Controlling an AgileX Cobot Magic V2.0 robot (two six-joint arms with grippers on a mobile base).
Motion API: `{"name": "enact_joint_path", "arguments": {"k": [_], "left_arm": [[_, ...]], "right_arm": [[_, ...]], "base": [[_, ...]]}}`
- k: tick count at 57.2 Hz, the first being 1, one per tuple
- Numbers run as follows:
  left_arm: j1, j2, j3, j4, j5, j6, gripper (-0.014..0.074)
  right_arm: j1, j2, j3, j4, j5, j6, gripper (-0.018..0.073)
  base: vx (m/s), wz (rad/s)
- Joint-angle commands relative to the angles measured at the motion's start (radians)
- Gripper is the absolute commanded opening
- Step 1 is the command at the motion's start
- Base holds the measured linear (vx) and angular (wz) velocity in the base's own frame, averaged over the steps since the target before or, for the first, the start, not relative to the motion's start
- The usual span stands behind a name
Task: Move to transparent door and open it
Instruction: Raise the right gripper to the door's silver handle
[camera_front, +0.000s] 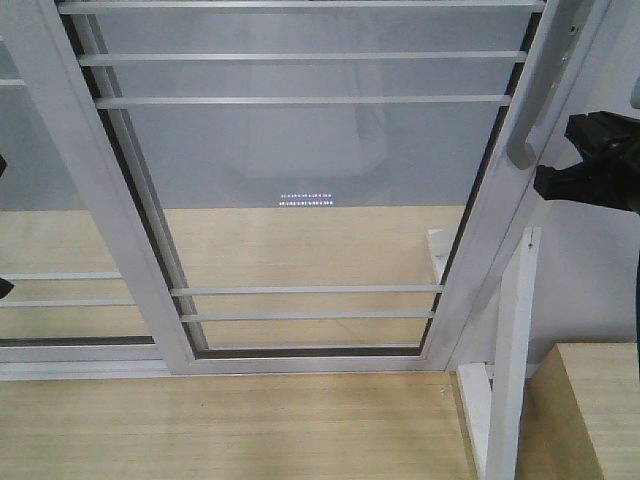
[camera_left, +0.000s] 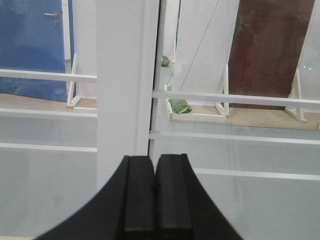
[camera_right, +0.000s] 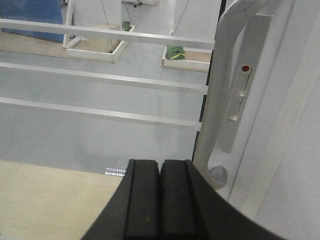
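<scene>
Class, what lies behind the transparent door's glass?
Grey floor, pale wooden floor, and a green object farther back. The frame of the transparent door hides whatever is behind it.

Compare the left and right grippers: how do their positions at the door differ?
The left gripper faces a plain white frame upright; the right gripper sits close beside the curved pull handle. The front view shows the right gripper plainly, the left gripper hardly at all. Both are shut, holding nothing.

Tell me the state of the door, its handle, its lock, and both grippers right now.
transparent door: looks slid shut
handle: not gripped
lock plate: red dot showing
left gripper: shut, empty
right gripper: shut, empty, beside the handle
</scene>
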Motion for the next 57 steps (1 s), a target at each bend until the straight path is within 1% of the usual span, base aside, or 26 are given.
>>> {"name": "enact_joint_path", "arguments": {"k": [1,5,10,14,16,17,18,22,24,26,28,32,35,37,40,43,48,53,57], "left_arm": [[0.001,0.004,-0.034,0.06,-0.09,-0.012,0.006],[0.001,0.01,-0.034,0.114,-0.089,-0.017,0.011],[0.001,0.017,-0.034,0.143,-0.095,-0.036,0.0188],[0.001,0.019,-0.034,0.142,-0.091,-0.067,0.0262],[0.001,0.019,-0.034,0.141,-0.092,-0.082,0.0302],[0.001,0.019,-0.034,0.141,-0.092,-0.091,0.0324],[0.001,0.019,-0.034,0.141,-0.09,-0.094,0.0339],[0.001,0.019,-0.034,0.141,-0.085,-0.106,0.0401],[0.001,0.019,-0.034,0.141,-0.079,-0.107,0.0437],[0.001,0.019,-0.034,0.141,-0.072,-0.107,0.0461],[0.001,0.019,-0.034,0.141,-0.068,-0.107,0.048],[0.001,0.019,-0.034,0.141,-0.054,-0.113,0.05],[0.001,0.019,-0.034,0.141,-0.045,-0.126,0.0501],[0.001,0.019,-0.034,0.141,-0.039,-0.135,0.0499],[0.001,0.019,-0.034,0.141,-0.032,-0.15,0.0499],[0.001,0.019,-0.034,0.141,-0.028,-0.15,0.0499],[0.001,0.019,-0.034,0.141,-0.028,-0.15,0.0499],[0.001,0.019,-0.034,0.141,-0.028,-0.15,0.0499],[0.001,0.019,-0.034,0.141,-0.028,-0.15,0.0499]], "right_arm": [[0.0,-0.012,-0.039,-0.009,-0.106,-0.018,0.005],[0.0,-0.012,-0.039,-0.009,-0.115,-0.046,0.0106],[0.0,-0.012,-0.039,-0.009,-0.121,-0.068,0.0218],[0.0,-0.012,-0.039,-0.008,-0.121,-0.081,0.0323],[0.0,-0.012,-0.039,-0.008,-0.123,-0.087,0.0401],[0.0,-0.012,-0.039,-0.008,-0.123,-0.087,0.0414],[0.0,-0.012,-0.039,-0.007,-0.125,-0.087,0.0466],[0.0,-0.012,-0.039,-0.005,-0.134,-0.087,0.0557],[-0.001,-0.012,-0.039,-0.005,-0.146,-0.088,0.0617],[-0.001,-0.012,-0.039,-0.004,-0.162,-0.093,0.0643],[-0.001,-0.009,-0.039,-0.004,-0.181,-0.102,0.0654],[-0.02,0.009,-0.039,0.014,-0.234,-0.145,0.0649],[-0.049,0.029,-0.039,0.053,-0.279,-0.152,0.0633],[-0.073,0.045,-0.039,0.095,-0.3,-0.147,0.0617],[-0.111,0.072,-0.039,0.156,-0.329,-0.127,0.0593],[-0.137,0.109,-0.039,0.187,-0.36,-0.106,0.0563],[-0.156,0.17,-0.039,0.153,-0.441,-0.065,0.0515],[-0.156,0.234,-0.039,0.072,-0.545,-0.016,0.048],[-0.162,0.296,-0.055,-0.005,-0.607,0.05,0.0466]], "base": [[0.0,0.0],[0.0,0.0],[0.0,0.0],[0.0,0.0],[0.0,0.0],[0.0,0.0],[0.0,0.0],[0.0,0.0],[0.0,0.0],[0.0,0.0],[0.0,0.0],[0.0,0.0],[0.0,0.0],[0.0,0.0],[0.0,0.0],[0.0,0.0],[0.0,0.0],[0.0,0.0],[0.0,0.0]]}}
